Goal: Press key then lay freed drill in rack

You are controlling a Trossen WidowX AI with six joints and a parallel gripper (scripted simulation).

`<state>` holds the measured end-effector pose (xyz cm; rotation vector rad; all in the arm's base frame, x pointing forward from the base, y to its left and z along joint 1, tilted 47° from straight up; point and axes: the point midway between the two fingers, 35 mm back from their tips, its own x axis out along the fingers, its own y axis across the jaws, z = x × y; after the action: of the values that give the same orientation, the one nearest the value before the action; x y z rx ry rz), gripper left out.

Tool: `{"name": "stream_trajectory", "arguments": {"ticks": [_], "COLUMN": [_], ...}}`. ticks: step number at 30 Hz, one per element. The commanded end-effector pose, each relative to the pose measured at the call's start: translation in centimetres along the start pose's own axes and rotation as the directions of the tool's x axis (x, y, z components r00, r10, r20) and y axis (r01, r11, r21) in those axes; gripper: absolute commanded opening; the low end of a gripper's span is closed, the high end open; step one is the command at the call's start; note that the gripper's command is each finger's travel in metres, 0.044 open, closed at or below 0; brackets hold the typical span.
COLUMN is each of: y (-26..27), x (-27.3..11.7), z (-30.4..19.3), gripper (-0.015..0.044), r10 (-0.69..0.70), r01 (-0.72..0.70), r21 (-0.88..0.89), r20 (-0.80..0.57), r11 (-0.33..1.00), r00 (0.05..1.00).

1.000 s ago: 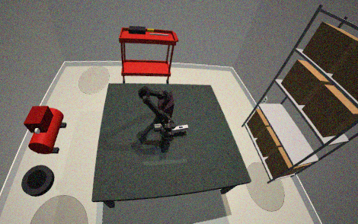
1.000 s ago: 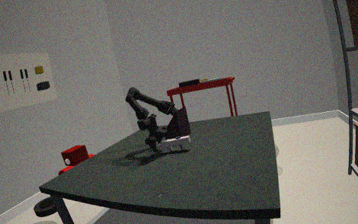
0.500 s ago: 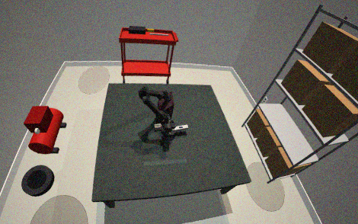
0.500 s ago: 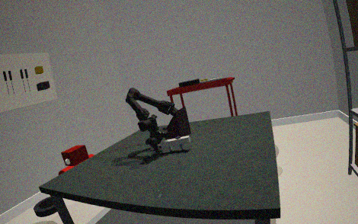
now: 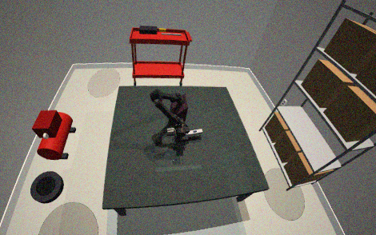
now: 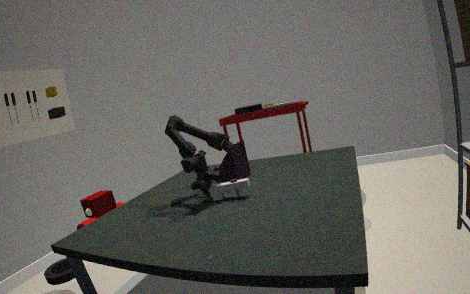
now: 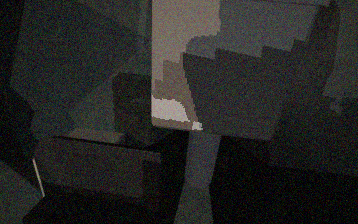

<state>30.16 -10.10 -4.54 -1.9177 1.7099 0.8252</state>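
One claw (image 5: 179,150) (image 6: 209,193) (image 7: 200,130) closed on one drill (image 7: 202,157); one table (image 5: 203,176) (image 6: 274,240).

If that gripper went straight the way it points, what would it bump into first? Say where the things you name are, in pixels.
Probably the dark table top (image 5: 223,168) (image 6: 284,240) just below the gripper (image 5: 179,150) (image 6: 208,194), though depth is unclear.

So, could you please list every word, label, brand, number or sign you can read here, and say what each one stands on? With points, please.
No text can be read in any view.
Dark mark on the white block (image 5: 195,132) (image 6: 245,183): too small and blurred to tell whether it is lettering.
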Motion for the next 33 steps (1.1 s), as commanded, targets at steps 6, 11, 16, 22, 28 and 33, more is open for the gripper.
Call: {"name": "stream_trajectory", "arguments": {"ticks": [6, 11, 16, 22, 28, 33], "y": [0.0, 0.0, 0.0, -0.1, -0.1, -0.1], "x": [0.0, 0.0, 0.1, 0.1, 0.1, 0.1], "z": [-0.7, -1.2, -1.7, -2.7, -3.4, -4.1], "gripper": [0.0, 0.0, 0.0, 0.0, 0.0, 0.0], "r10": [0.003, 0.003, 0.003, 0.003, 0.003, 0.003], "r01": [-0.003, -0.003, -0.003, -0.003, -0.003, -0.003], "r21": [-0.004, -0.004, -0.004, -0.004, -0.004, -0.004], "r20": [-0.005, -0.005, -0.006, -0.006, -0.006, -0.007], "r11": [1.0, 1.0, 1.0, 1.0, 1.0, 1.0], "r00": [1.0, 1.0, 1.0, 1.0, 1.0, 1.0]}}
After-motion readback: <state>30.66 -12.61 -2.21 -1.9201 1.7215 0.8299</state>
